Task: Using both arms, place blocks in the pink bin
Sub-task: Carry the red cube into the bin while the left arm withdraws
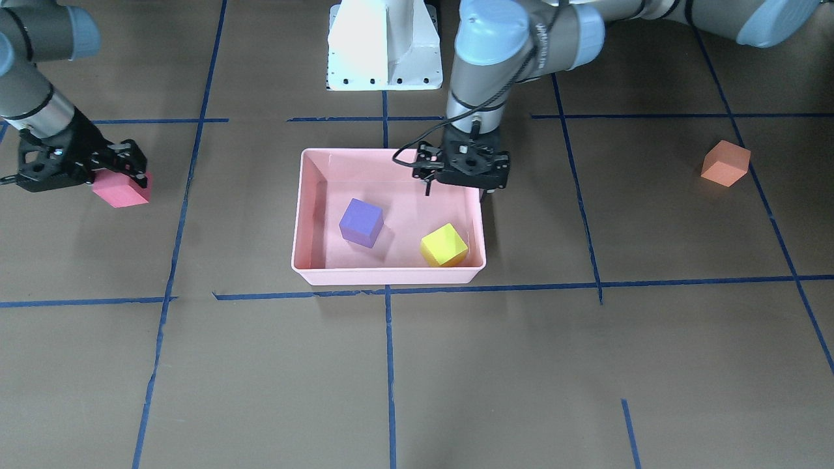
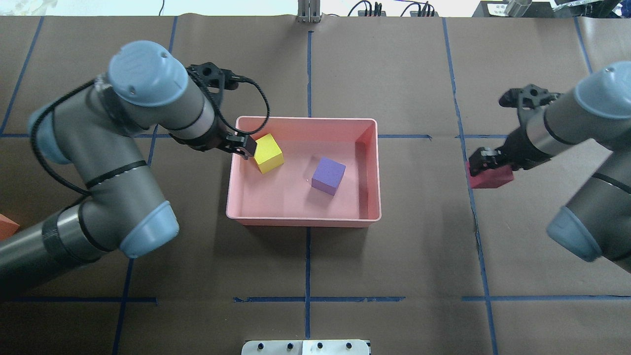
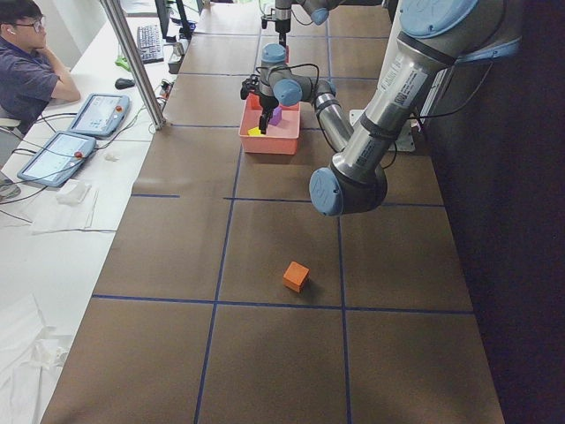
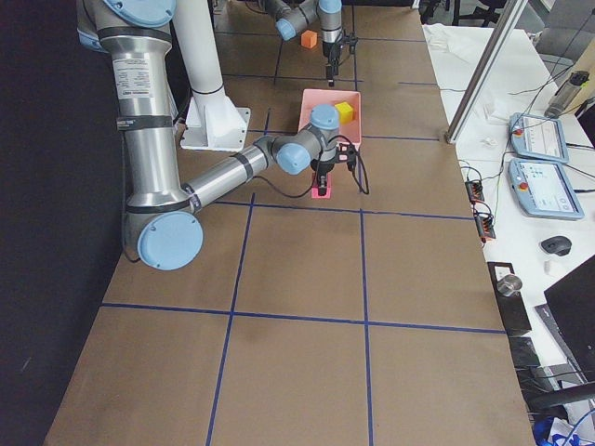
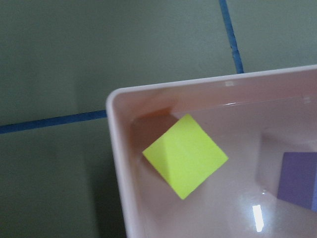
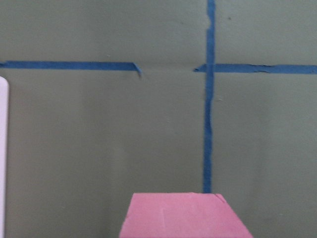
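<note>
The pink bin [image 1: 391, 277] sits mid-table and also shows in the overhead view [image 2: 303, 219]. The purple block [image 1: 360, 222] and the yellow-green block [image 1: 444, 245] lie inside it. My left gripper [image 1: 455, 192] hovers open over the bin's corner, just beside the yellow-green block [image 2: 268, 153], with nothing in it. The left wrist view shows that block [image 5: 185, 154] free on the bin floor. My right gripper [image 2: 485, 160] is shut on the red-pink block [image 1: 122, 189] low over the table, well outside the bin. The orange block [image 1: 725, 163] lies alone on the table on my far left.
The white pedestal base [image 1: 384, 45] stands behind the bin. Blue tape lines [image 1: 389, 365] cross the brown table. An operator [image 3: 26, 71] sits at a side desk with tablets [image 3: 93, 115] beyond the table's far edge.
</note>
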